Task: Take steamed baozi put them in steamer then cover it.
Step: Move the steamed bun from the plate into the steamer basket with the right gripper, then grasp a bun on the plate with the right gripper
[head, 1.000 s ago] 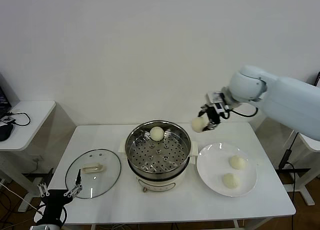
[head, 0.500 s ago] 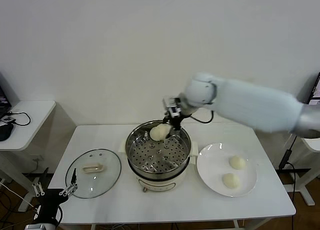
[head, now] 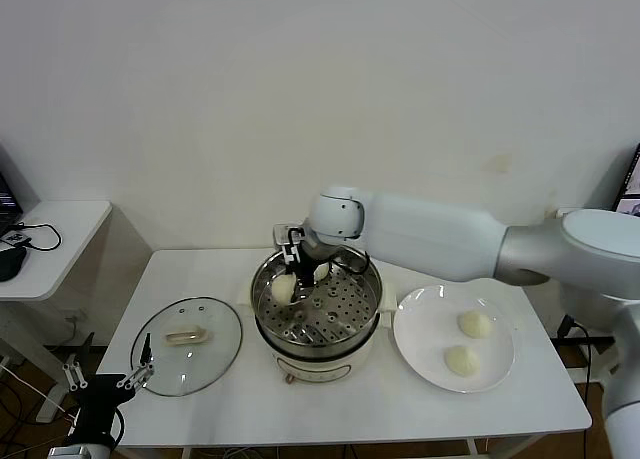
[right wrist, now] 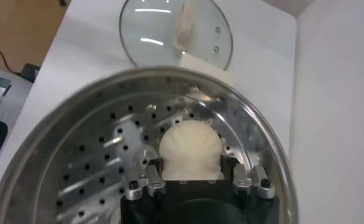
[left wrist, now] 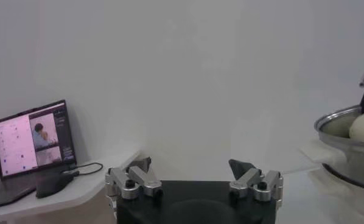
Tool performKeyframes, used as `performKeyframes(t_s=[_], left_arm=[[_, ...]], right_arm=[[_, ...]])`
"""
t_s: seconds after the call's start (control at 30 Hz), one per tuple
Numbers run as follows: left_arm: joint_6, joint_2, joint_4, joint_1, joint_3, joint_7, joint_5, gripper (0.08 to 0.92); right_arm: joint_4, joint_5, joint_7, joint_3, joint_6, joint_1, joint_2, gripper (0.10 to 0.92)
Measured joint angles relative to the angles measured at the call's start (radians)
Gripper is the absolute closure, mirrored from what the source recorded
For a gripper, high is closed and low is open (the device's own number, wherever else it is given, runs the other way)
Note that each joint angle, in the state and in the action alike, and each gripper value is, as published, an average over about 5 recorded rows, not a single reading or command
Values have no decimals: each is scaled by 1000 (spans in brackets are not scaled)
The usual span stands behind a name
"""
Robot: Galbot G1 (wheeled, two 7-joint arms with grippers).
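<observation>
A: Where is our bun now?

B: Our right gripper (right wrist: pixel 197 176) is pinching a baozi (right wrist: pixel 190 147) inside the steamer (head: pixel 372 279), near its left wall. Two more buns wait on the plate (head: pixel 418 347) by the table's right edge.

A: And our other hand?

B: Our left gripper (left wrist: pixel 194 172) hangs spread wide and empty, off the table's front left corner. The cover (head: pixel 187 345) lies on the left side.

A: What could go wrong?

B: If we let go too high, the bun may roll. It could also stick to our fingers.
</observation>
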Motion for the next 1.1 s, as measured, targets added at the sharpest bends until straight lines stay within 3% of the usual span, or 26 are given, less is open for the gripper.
performKeyframes(t_s=[0.27,0.57,0.8,1.1], left_arm=[[0,1,2,-4,1,1,0,177],[0,3,-1,-1,-3,1,-2,177],[0,3,-8,1,2,1,-2,177],[0,13,-10,2,7,2,-7,177]], right_arm=[[-51,-19,15,7,-4,-27,38,409],[-57,-47,-16,20,26,-13,28,213],[0,-84,-110,17,105,60,-50,203],[137,-142,-225,-9,206,192,-263,203]])
